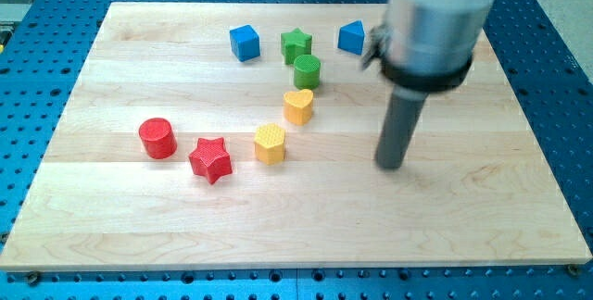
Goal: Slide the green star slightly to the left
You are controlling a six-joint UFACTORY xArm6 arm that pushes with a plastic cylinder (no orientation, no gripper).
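The green star (296,43) sits near the view's top centre of the wooden board (139,217). A green cylinder (308,71) touches it just below and to the right. My tip (391,165) rests on the board well to the right of and below the star, apart from every block. The rod rises from it to the large grey arm body at the view's top right.
A blue cube (245,43) lies left of the star and a blue block (352,37) right of it, just left of the arm. A yellow heart (298,106), yellow hexagon (270,143), red star (210,159) and red cylinder (157,138) curve down to the left.
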